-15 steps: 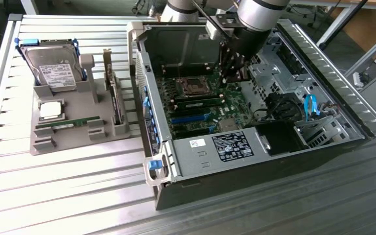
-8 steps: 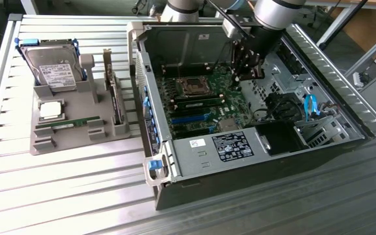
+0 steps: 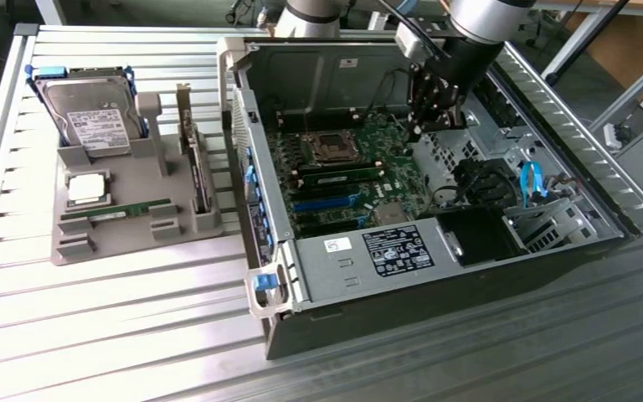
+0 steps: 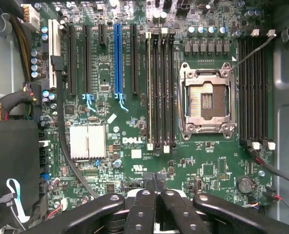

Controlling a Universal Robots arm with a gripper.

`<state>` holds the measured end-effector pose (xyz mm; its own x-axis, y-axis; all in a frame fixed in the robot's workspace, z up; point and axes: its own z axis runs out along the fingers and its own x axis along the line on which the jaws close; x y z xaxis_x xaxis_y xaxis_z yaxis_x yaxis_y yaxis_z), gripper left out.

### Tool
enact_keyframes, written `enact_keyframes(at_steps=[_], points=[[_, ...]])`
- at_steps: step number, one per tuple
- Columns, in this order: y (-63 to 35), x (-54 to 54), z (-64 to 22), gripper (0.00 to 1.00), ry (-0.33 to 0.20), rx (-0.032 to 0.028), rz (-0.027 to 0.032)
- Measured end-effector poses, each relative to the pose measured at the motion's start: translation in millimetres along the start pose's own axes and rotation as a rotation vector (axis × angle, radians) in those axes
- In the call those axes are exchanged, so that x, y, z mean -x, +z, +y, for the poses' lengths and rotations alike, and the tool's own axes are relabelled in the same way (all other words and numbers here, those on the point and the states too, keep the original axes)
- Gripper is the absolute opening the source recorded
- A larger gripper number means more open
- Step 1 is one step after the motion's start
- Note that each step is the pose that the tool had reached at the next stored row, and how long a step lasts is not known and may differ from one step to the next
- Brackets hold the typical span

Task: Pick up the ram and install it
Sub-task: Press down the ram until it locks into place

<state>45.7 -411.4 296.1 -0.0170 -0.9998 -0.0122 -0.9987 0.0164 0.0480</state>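
- The ram [image 3: 117, 209] stands on its long edge in the grey holder [image 3: 131, 201] at about 9 o'clock of the open computer case [image 3: 434, 276], untouched.
- The gripper [image 3: 431, 107] hangs inside the case over the motherboard [image 4: 134, 97], fingers pressed together, empty — a careless move could scrape the bare socket [image 4: 206, 100].
- The ribbed metal table [image 3: 110, 335] gives little grip.

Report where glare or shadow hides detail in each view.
Exterior view: bright glare streaks the ribbed metal table, and the case interior near the power supply sits in deep shadow. Wrist view: the motherboard is evenly lit, the heatsink washes out white, the black shroud loses detail.
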Motion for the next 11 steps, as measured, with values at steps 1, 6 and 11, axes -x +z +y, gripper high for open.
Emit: enact_keyframes(at_steps=[1, 6, 11], points=[[0.0, 0.0, 0.0, 0.09, 0.000, 0.0000, 0.0001], [0.0, 0.0, 0.0, 0.09, 0.000, 0.0000, 0.0000], [0.5, 0.0, 0.0, 0.09, 0.159, -0.0020, -0.0061]])
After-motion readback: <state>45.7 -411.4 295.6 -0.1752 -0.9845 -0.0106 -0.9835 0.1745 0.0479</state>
